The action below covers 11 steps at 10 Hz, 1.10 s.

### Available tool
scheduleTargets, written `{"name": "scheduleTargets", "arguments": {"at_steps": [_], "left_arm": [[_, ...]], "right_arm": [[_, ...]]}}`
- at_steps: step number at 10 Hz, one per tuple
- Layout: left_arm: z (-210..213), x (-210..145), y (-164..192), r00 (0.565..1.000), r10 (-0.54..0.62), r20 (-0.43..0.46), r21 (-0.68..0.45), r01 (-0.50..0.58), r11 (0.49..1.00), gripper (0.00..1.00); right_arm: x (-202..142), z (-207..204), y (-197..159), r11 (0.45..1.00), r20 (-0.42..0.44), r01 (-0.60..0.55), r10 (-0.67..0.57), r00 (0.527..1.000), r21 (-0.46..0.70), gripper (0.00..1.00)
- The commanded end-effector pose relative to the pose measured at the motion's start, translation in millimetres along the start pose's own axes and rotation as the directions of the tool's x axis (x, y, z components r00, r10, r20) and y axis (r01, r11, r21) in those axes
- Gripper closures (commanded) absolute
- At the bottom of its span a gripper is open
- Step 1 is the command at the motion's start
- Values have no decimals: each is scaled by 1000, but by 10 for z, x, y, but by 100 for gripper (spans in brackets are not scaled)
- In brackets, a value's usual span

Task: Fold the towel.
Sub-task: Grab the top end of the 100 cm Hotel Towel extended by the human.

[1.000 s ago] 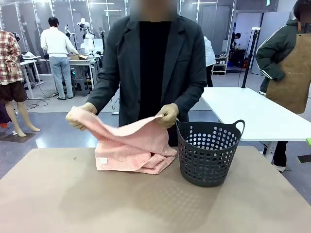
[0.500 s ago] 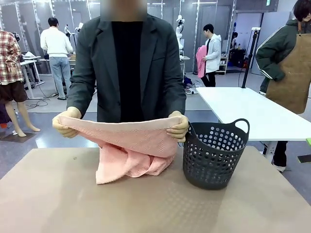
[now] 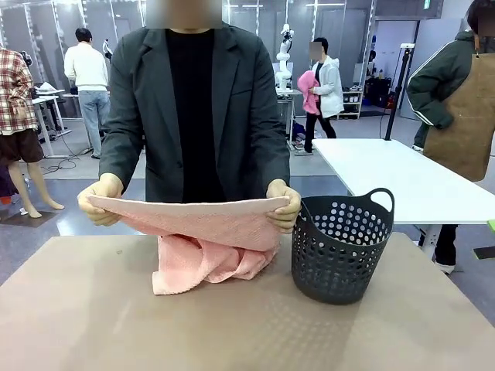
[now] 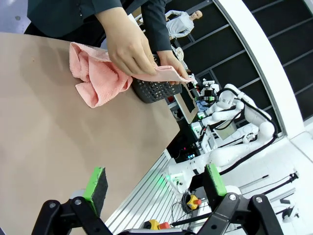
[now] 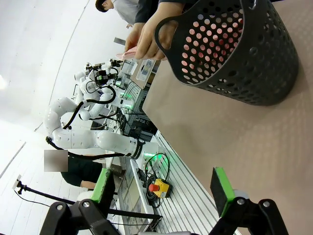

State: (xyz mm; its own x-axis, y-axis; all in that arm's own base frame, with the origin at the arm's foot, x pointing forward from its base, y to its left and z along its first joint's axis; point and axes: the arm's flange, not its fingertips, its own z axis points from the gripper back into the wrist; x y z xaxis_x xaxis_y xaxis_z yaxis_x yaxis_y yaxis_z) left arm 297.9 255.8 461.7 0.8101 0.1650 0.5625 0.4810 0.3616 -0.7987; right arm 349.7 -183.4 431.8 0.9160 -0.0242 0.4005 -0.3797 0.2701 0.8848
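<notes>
The salmon-pink towel (image 3: 201, 236) is held by a person across the table, one hand (image 3: 100, 199) on its left corner and the other hand (image 3: 283, 205) on its right corner. Its top edge is stretched level and the rest hangs in a bunch down to the table. The left wrist view shows the towel (image 4: 95, 77) under the person's hand. My left gripper (image 4: 155, 182) stands open over the table's near edge, far from the cloth. My right gripper (image 5: 164, 188) is open too, with nothing between its fingers.
A dark perforated basket (image 3: 339, 246) stands on the table just right of the towel, also the basket (image 5: 234, 54) in the right wrist view. The brown table (image 3: 247, 325) stretches bare in front of them. A white table (image 3: 402, 174) stands behind on the right.
The person has lifted the towel's top edge and spread it wide between both hands, shifting to the left. The basket slid slightly right. My grippers have stayed open.
</notes>
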Motion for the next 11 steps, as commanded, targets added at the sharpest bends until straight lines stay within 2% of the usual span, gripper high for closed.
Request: {"name": "scheduleTargets", "arguments": {"at_steps": [1, 3, 4, 5, 7, 8, 9, 10, 11], "left_arm": [[106, 131, -341, 971, -232, -65, 96, 237, 967, 0], [216, 313, -1011, 880, -444, -169, 128, 467, 875, 0], [196, 371, -1337, 810, -524, -265, 170, 574, 801, 0], [71, 400, -1667, 711, -596, -372, 201, 689, 696, 0], [-332, 356, -2142, 491, -683, -541, 221, 866, 448, 0], [-533, 335, -2330, 377, -686, -622, 208, 925, 319, 0], [-741, 332, -2505, 258, -682, -685, 138, 964, 227, 0], [-925, 336, -2578, 204, -691, -693, 92, 976, 196, 0], [-1094, 317, -2607, 176, -700, -692, 69, 981, 179, 0]], "right_arm": [[54, 108, 274, 979, 17, -177, 179, 984, -103, 0], [200, 219, 895, 890, -2, -391, 402, 916, -234, 0], [256, 192, 1246, 809, -27, -513, 529, 848, -285, 0], [306, 72, 1617, 697, -106, -634, 641, 760, -334, 0], [285, -283, 2150, 473, -239, -783, 771, 590, -404, 0], [251, -455, 2367, 389, -291, -839, 810, 508, -380, 0], [229, -654, 2539, 325, -328, -883, 839, 435, -339, 0], [221, -821, 2622, 274, -356, -904, 850, 387, -328, 0], [204, -954, 2678, 252, -364, -913, 857, 365, -320, 0]]}}
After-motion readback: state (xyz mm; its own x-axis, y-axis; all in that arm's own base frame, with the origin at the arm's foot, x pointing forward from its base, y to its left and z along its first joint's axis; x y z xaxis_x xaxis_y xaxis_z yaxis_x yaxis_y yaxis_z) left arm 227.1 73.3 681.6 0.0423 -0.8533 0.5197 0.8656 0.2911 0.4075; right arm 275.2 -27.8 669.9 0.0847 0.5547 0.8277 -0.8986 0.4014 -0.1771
